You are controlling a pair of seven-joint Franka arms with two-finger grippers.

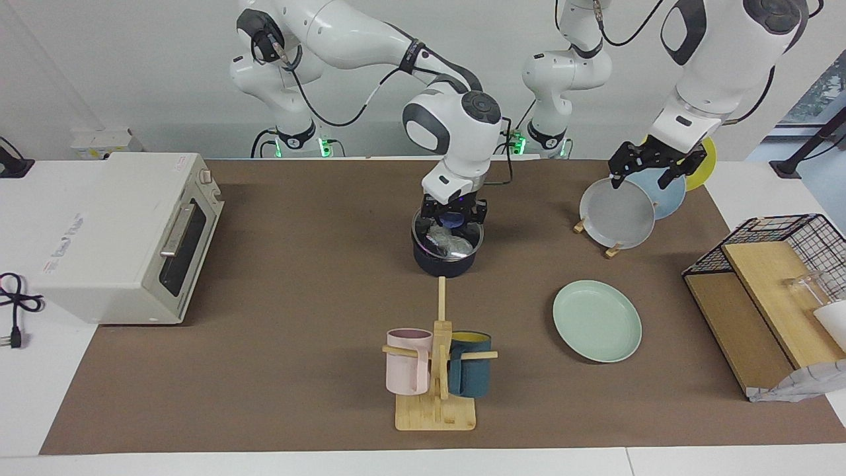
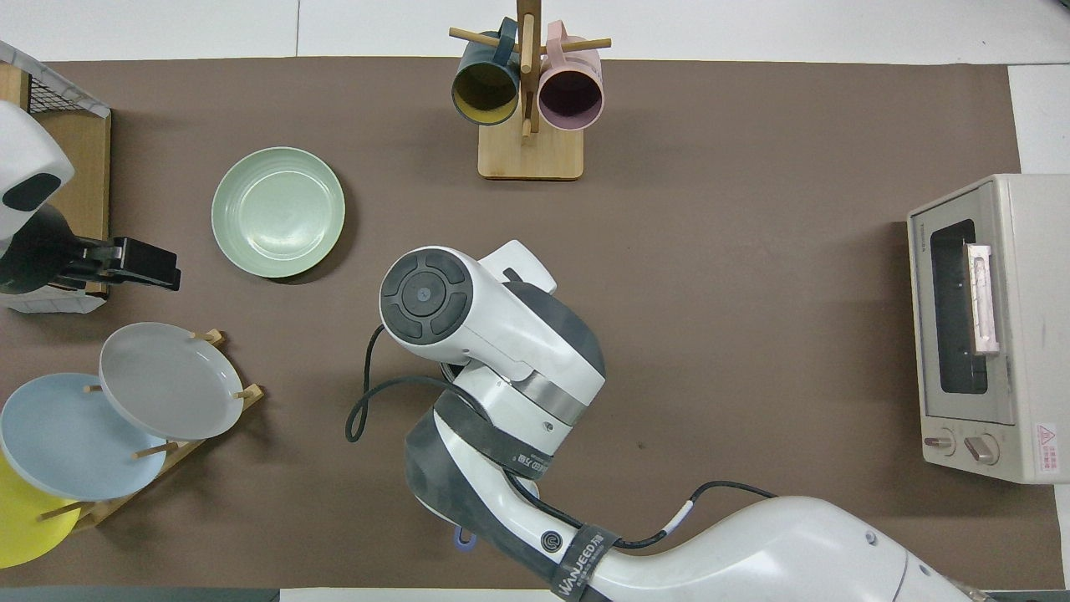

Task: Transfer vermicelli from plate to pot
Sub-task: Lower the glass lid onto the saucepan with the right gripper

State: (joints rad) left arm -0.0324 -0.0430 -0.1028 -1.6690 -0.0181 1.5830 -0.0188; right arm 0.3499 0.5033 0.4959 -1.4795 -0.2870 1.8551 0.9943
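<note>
Pot (image 1: 444,259) hidden under right arm in overhead view; right end effector (image 1: 454,221) finger state unclear.

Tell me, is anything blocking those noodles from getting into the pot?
The pot's glass lid does. No noodles can be made out inside the pot, and the green plate is bare. The right gripper hangs over the pot's mouth, at the lid. The left gripper waits over the plate rack, out of the path.

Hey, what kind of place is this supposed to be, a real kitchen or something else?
Likely a lab's mock kitchen: a toaster oven, a mug stand and a plate rack on a brown mat before two robot arms.
</note>
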